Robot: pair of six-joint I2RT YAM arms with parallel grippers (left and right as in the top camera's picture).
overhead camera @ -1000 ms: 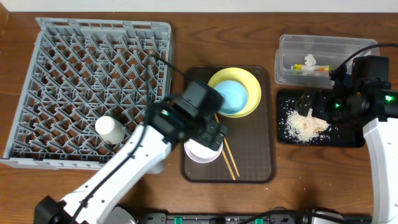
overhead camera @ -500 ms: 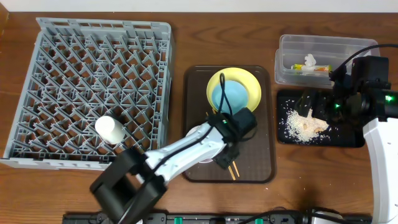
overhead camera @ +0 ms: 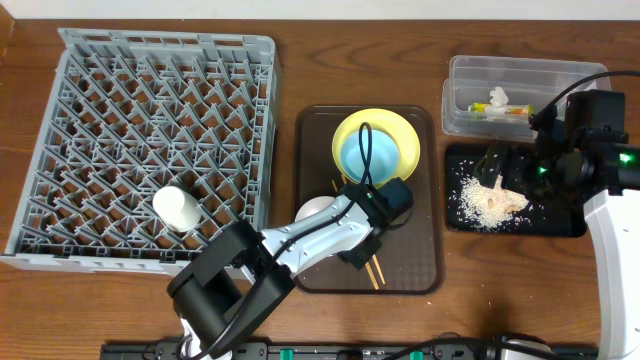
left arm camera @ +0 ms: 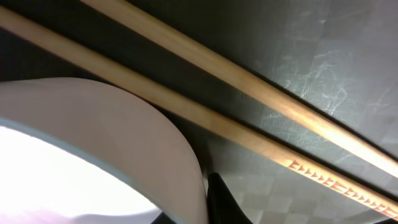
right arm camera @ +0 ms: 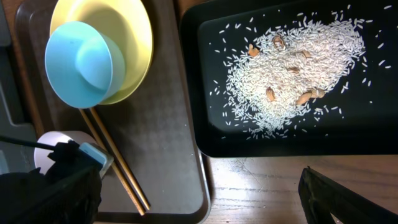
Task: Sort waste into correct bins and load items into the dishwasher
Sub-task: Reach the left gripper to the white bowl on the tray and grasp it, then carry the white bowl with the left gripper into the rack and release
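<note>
My left gripper (overhead camera: 362, 243) is down on the brown tray and shut on the rim of the pale pink bowl (overhead camera: 318, 213). In the left wrist view a dark finger (left arm camera: 219, 200) presses the bowl's outer wall (left arm camera: 112, 143). The chopsticks (left arm camera: 249, 134) lie just beside it on the tray. A light blue bowl (overhead camera: 365, 155) sits in the yellow plate (overhead camera: 403, 133). A white cup (overhead camera: 177, 208) lies in the grey dishwasher rack (overhead camera: 100, 60). My right gripper (overhead camera: 497, 160) hovers open and empty over the black tray (overhead camera: 560, 222) of rice crumbs (overhead camera: 482, 200).
The clear tub (overhead camera: 520, 78) at the back right holds the wrapper (overhead camera: 508, 111) and the white tissue (overhead camera: 497, 97). The brown tray (overhead camera: 412, 250) lies between the rack and the bins. Bare wooden table (right arm camera: 261, 186) shows in front of the black tray.
My left arm swung down over the brown tray and its gripper closed on the pink bowl's rim. The right arm has not moved.
</note>
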